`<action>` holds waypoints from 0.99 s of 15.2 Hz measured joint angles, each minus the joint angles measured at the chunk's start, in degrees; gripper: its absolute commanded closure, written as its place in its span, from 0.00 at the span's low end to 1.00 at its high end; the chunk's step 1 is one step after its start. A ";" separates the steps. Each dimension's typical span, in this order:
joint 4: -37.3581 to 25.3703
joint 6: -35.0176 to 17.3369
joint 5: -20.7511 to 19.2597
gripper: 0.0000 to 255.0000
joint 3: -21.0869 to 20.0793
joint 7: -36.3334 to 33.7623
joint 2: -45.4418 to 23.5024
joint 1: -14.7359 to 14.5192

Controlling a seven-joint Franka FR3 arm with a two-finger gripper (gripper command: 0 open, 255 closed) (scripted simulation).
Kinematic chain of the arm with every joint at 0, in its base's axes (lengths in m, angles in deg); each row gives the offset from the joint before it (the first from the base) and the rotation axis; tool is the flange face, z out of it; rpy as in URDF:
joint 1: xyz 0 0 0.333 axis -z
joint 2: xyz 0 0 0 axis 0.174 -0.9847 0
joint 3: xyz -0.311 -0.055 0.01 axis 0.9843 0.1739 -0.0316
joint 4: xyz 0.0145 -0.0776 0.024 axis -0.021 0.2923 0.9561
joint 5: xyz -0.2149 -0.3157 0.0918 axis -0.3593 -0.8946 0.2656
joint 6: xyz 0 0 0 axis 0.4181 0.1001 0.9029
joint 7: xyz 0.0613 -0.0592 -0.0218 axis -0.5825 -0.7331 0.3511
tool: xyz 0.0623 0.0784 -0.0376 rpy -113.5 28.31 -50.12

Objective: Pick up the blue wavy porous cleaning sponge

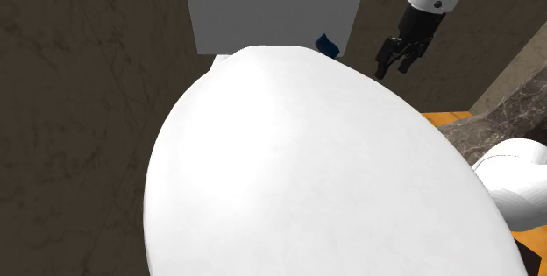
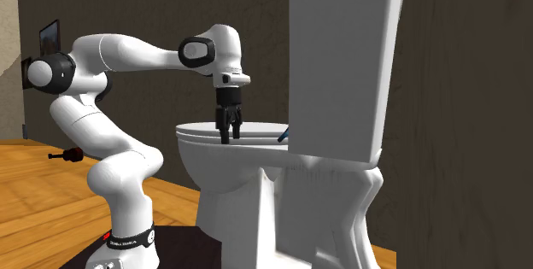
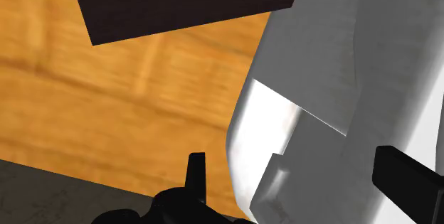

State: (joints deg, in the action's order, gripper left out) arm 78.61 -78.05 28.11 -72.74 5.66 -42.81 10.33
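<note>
The blue sponge [image 1: 328,45] lies at the back of the white toilet lid [image 1: 307,169], against the grey tank [image 1: 272,7]; most of it is hidden behind the lid's curve. In the second exterior view the sponge [image 2: 283,136] is a thin blue sliver next to the tank [image 2: 342,62]. My gripper [image 1: 394,60] hangs open to the shoulder view's right of the sponge, past the lid's edge. It points down over the toilet's rim [image 2: 229,131], apart from the sponge. The wrist view has my gripper [image 3: 299,180] with the toilet's white side [image 3: 320,80] between its spread fingers, which hold nothing.
Wooden floor [image 3: 107,94] lies below the gripper, with a flat dark mat [image 3: 185,2] on it under the robot's base. Dark walls stand behind the toilet. A small red-handled object [image 2: 67,154] lies on the floor behind the arm. A stone ledge [image 1: 500,125] runs at the shoulder view's right.
</note>
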 measured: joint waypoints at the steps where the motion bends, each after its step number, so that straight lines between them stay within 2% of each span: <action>1: 0.00 0.00 0.00 0.00 0.00 0.00 0.00 0.00; 4: 1.19 -6.57 -1.24 0.00 0.02 3.05 -0.21 -1.10; 15: 5.21 -41.99 -6.07 0.00 0.68 17.19 -4.16 -7.31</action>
State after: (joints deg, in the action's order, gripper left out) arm 83.82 -120.03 22.04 -72.06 22.85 -46.97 3.02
